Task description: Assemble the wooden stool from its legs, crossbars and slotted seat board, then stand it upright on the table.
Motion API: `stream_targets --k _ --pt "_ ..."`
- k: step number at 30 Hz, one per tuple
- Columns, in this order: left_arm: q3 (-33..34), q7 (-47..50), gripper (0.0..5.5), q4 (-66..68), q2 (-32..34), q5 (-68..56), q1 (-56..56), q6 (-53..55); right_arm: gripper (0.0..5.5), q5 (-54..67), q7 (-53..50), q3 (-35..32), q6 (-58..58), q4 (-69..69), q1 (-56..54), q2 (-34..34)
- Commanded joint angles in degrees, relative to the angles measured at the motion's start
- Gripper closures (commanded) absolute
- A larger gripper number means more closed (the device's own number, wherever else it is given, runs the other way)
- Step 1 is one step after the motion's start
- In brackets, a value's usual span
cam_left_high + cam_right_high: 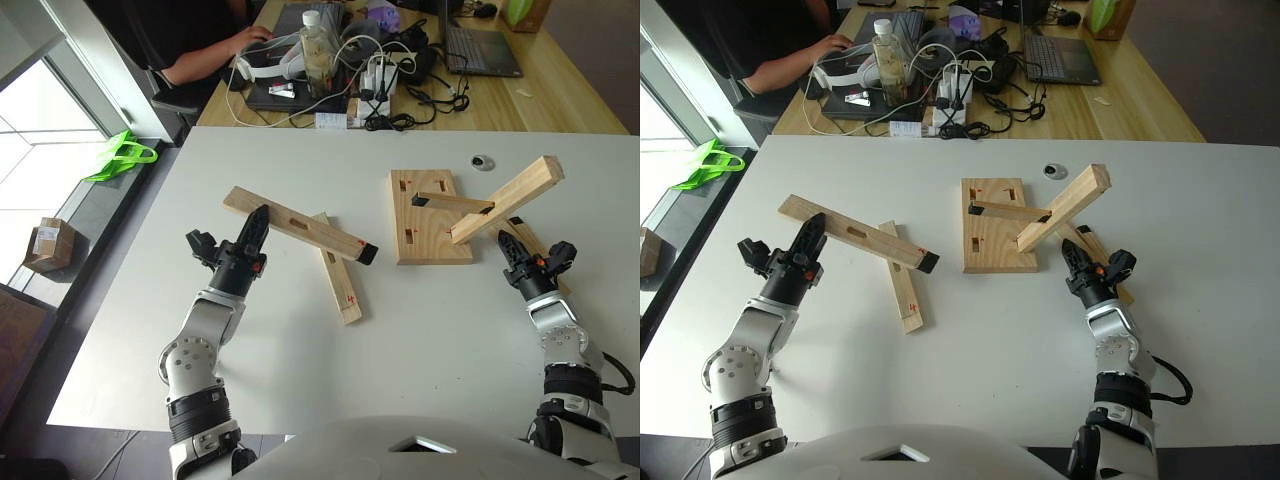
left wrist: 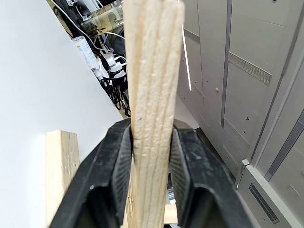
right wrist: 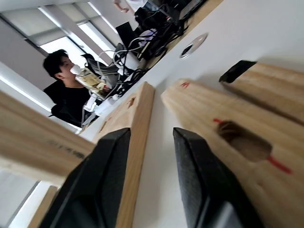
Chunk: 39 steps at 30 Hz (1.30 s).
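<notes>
White table [image 1: 300,380] holds the seat board [image 1: 435,248]; cluttered wooden desk [image 1: 560,100] stands behind.

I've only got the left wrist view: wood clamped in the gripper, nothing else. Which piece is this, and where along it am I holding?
Observer: The left gripper holds the long slotted leg near its bare end; the other end has a black cap.
Operator: Is it lying on anything?
Observer: It crosses over a second leg lying flat on the table.
Operator: And the right side?
Observer: The right gripper is open and empty, low beside the seat board, which carries a tilted thick leg.
</notes>
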Motion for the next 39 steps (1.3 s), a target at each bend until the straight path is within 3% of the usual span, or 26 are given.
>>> stream_targets --k 1,3,8,14,19,26,28,39 --pt "0.9 2.8 4.21 -1.7 -0.3 -0.3 -3.2 -1.9 4.49 -5.7 -4.0 3.6 -3.8 -3.2 -1.8 1.9" --pt "1.2 4.6 4.21 -2.3 -0.5 0.2 -4.6 -3.3 4.49 -9.7 -5.9 5.6 -6.8 -3.9 -2.0 2.3" --pt "2.5 8.1 4.21 -3.2 -0.6 -1.3 -7.4 -5.1 4.49 -25.1 -11.1 10.8 -26.6 -2.6 -1.2 3.0" --pt "1.9 9.4 4.21 -4.7 -0.4 -0.5 -7.3 -5.2 4.49 -31.5 -18.0 10.1 -35.5 1.2 0.1 2.9" --pt "1.1 9.8 4.1 -5.4 -0.2 0.6 -7.4 -5.1 5.31 -30.2 -16.9 9.9 -36.2 3.4 0.7 2.7" --pt "0.1 10.8 4.1 -6.1 -0.5 1.6 -8.2 -5.6 5.31 -29.6 -15.2 11.2 -35.3 4.7 0.8 3.2" --pt "-0.3 10.7 3.76 -5.9 -0.6 2.5 -8.0 -6.0 5.33 -29.7 -15.1 11.6 -35.3 4.6 1.0 3.4" --pt "-4.3 11.7 3.76 -7.9 -0.7 8.8 -7.4 -6.7 5.33 -29.1 -13.9 12.5 -33.5 4.1 1.1 3.5"
